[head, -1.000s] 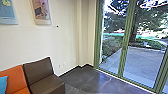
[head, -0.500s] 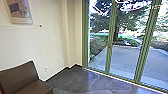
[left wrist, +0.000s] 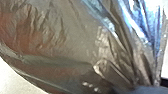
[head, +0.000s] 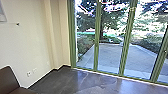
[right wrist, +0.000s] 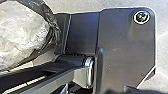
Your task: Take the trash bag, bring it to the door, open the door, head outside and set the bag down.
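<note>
In the head view, the glass door (head: 125, 47) is ahead of the left gripper (left wrist: 147, 87) and the chair (head: 7, 77) off to that gripper's outer side, so a slow approach well clear of the chair seems best. The left wrist view gives the bag (left wrist: 62, 50) right at that gripper, its bunched neck (left wrist: 142, 72) clenched; a firm, steady hold should limit swinging. The right wrist view adds the bag's pale bulk near the base (right wrist: 125, 50); I cannot tell the right gripper's state.
</note>
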